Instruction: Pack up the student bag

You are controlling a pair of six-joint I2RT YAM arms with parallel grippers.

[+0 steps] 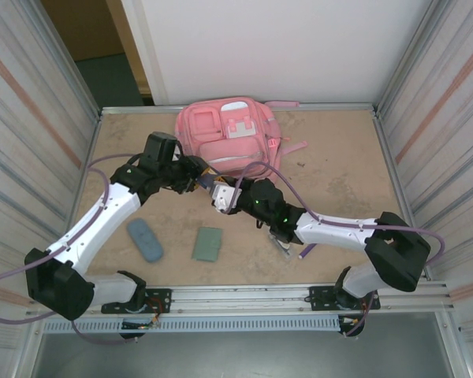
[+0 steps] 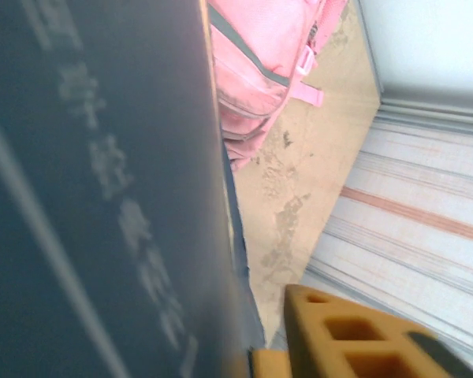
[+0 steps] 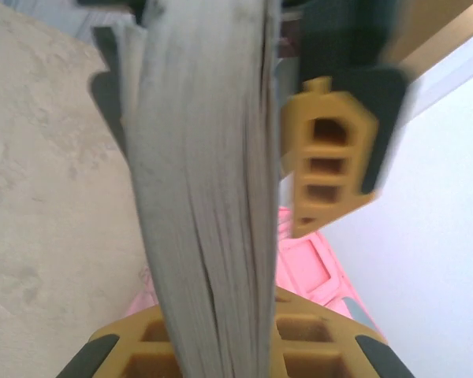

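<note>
The student bag [image 1: 229, 138], a pink backpack, lies flat at the back of the table, its edge also in the left wrist view [image 2: 260, 55] and the right wrist view [image 3: 307, 268]. Just in front of it both grippers meet at a thick book held up off the table, with a dark blue cover [image 2: 102, 197] and grey page edges [image 3: 205, 197]. My right gripper [image 1: 223, 197] is shut on the book. My left gripper [image 1: 199, 175] stands open beside the cover; one yellow finger [image 2: 355, 339] is apart from it, bare table showing in the gap.
A blue-grey case [image 1: 144, 239] and a grey-green flat pouch [image 1: 208, 243] lie on the table near the front, between the arms. Pale striped panels [image 1: 31, 118] close in both sides, with a white wall behind.
</note>
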